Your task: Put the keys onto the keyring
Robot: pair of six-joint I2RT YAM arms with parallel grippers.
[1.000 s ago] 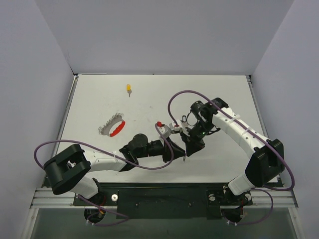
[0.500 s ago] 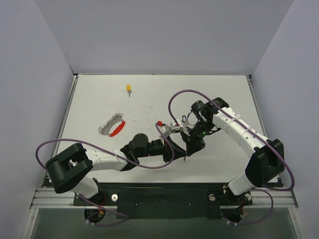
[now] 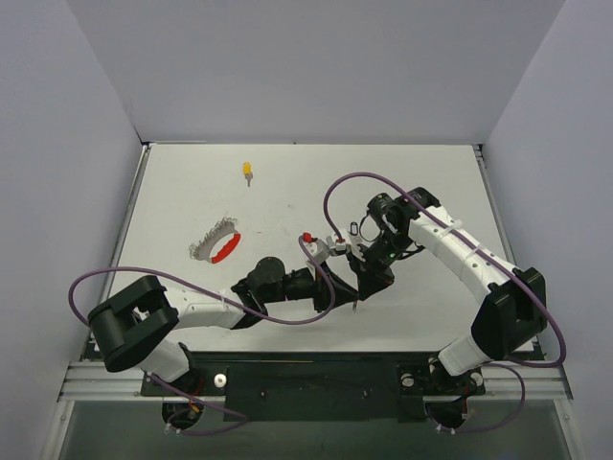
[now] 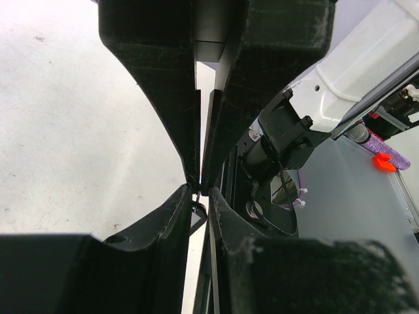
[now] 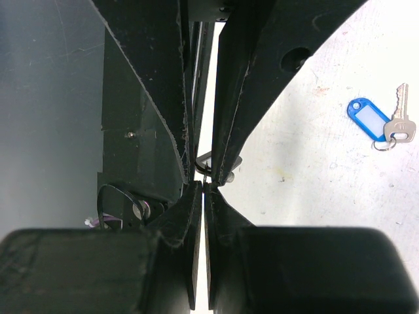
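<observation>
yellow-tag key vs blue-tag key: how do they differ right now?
The yellow-tag key lies alone toward the far left of the table; the blue-tag key lies near the right gripper. Tags differ: yellow versus blue with a white label. Both rest on the table, unheld.

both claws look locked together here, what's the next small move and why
Probably ease the right claw open, leaving the small ring with the left claw. Both claws pinch it tip to tip, while the keyring lies untouched on the table on the right arm's side.
</observation>
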